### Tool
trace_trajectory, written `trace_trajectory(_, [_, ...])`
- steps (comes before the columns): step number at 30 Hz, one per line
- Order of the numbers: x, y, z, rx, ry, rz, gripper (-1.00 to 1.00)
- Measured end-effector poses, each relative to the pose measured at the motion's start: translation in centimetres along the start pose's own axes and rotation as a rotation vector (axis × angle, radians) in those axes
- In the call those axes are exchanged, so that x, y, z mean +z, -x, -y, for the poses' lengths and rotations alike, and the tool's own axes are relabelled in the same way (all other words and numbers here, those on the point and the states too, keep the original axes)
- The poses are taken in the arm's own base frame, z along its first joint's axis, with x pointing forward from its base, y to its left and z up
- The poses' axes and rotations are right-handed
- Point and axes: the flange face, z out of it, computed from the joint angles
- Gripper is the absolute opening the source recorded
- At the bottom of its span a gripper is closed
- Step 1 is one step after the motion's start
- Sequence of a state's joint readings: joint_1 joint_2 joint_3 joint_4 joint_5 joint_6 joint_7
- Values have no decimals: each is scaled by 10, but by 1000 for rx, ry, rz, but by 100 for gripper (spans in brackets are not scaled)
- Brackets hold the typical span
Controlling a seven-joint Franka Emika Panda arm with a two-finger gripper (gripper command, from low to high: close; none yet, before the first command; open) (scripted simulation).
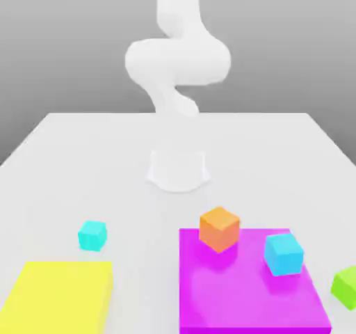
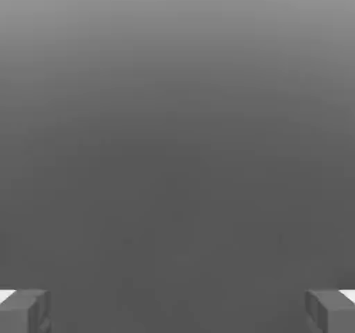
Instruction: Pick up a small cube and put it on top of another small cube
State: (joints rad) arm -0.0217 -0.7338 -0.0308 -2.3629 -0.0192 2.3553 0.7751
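yellow slab (image 1: pixel 61 296): nearest the exterior camera, flat on the table (image 1: pixel 83 158), lower left of that view.
magenta slab (image 1: pixel 247 291): lower right, carries the orange cube (image 1: pixel 220 228) and the sky-blue cube (image 1: pixel 284 254), apart from each other.
small cube (image 1: pixel 92 235): turquoise, alone on bare table just beyond the yellow slab, sides free so likely an easy top grasp.
green cube (image 1: pixel 345 287): at the right edge, cut off.
gripper (image 2: pixel 177 311): fingers (image 2: pixel 28 312) spread wide, nothing between them, facing blank grey.
arm (image 1: pixel 177 61): folded up above its base, well away from the cubes.
step: reach not begun, by my read.
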Motion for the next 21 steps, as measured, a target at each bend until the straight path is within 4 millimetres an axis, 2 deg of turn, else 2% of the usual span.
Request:
trace_trajectory(5, [118, -1, -78, 23, 164, 89, 0])
trace_trajectory(10, [207, 24, -178, 56, 310, 197, 0])
trace_trajectory(14, [258, 68, -269, 93, 421, 304, 0])
trace_trajectory(18, [288, 139, -367, 144, 526, 441, 0])
trace_trajectory(20, [298, 156, -392, 164, 544, 463, 0])
trace_trajectory(21, [305, 162, -395, 157, 545, 470, 0])
